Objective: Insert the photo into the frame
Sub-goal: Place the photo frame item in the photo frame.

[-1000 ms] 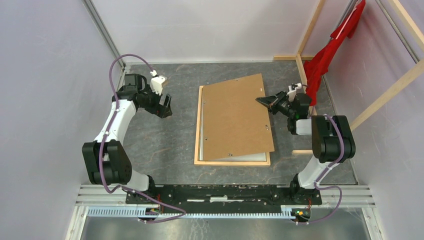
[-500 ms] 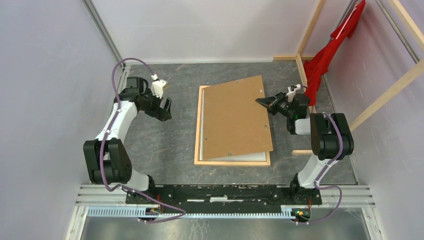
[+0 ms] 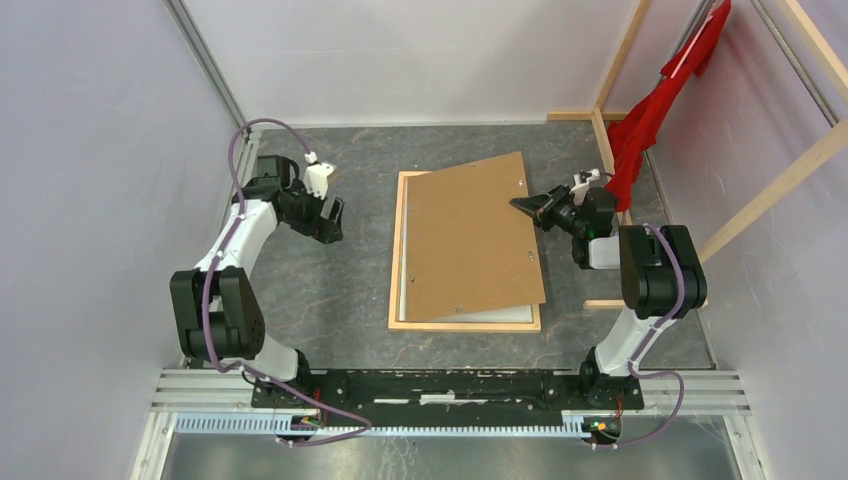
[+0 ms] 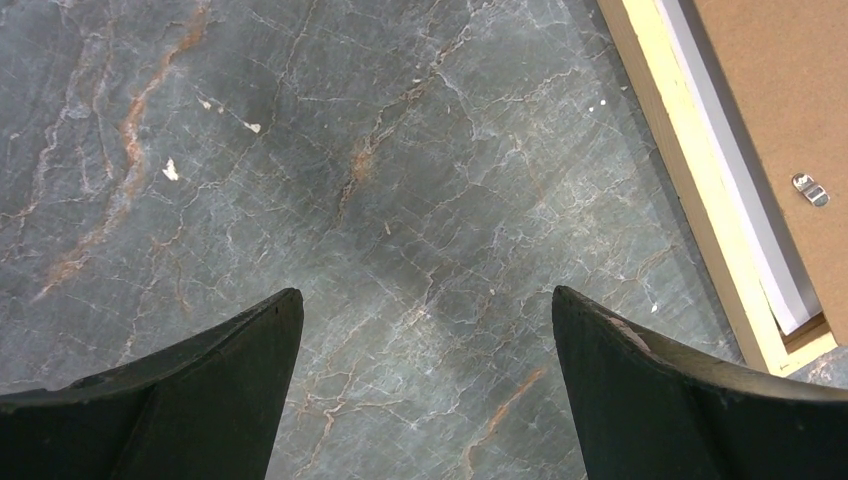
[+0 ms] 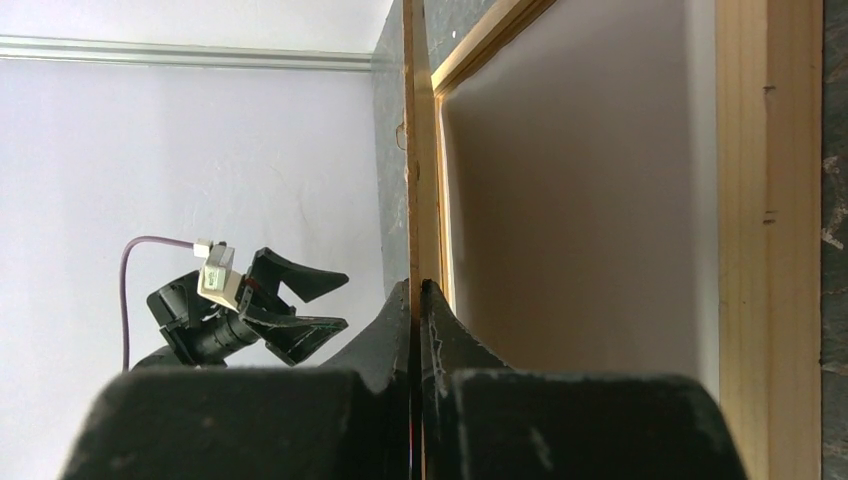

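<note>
Brown board [image 3: 470,240], pinched at its right edge by the right gripper's [image 3: 525,203] closed fingers, sits askew over the frame [image 3: 465,325]. Photo [image 4: 755,215], white back up, apparently lies seated beneath; squaring the board remains. Left gripper [image 3: 330,218] hangs spread, empty.

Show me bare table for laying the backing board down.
Widest bare patch: left of the frame, between its left rail and the left arm, under the open left claw. Narrower strips: between frame and back wall, and between frame and arm bases. Crowded on the right: right claw pinching the backing board, wooden beams, red cloth.
</note>
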### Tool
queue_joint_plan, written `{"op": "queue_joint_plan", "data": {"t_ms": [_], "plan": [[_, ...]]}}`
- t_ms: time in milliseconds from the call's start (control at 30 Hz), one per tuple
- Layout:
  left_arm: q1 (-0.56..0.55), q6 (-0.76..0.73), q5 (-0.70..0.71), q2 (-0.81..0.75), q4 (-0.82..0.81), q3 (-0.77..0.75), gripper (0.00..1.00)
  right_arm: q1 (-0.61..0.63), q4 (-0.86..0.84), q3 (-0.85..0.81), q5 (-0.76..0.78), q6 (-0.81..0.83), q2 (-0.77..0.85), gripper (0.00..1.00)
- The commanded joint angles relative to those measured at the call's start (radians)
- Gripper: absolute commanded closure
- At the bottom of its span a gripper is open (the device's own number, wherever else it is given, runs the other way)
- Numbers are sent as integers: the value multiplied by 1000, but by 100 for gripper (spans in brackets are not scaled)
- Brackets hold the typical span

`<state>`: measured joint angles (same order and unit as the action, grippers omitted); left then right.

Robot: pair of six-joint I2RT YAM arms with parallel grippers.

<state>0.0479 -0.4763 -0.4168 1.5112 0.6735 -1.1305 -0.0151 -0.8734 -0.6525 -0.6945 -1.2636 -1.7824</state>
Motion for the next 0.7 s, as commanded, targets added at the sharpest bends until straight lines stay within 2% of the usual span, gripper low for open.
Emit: {"op": "queue_joint_plan", "data": {"t_ms": [0, 667], "plan": [[-3, 5, 10, 17, -28, 8, 0, 4, -72, -44, -13, -22, 2, 100], [-3, -18, 7, -26, -49, 55, 0, 62, -141, 5, 27, -60, -11, 100]]}}
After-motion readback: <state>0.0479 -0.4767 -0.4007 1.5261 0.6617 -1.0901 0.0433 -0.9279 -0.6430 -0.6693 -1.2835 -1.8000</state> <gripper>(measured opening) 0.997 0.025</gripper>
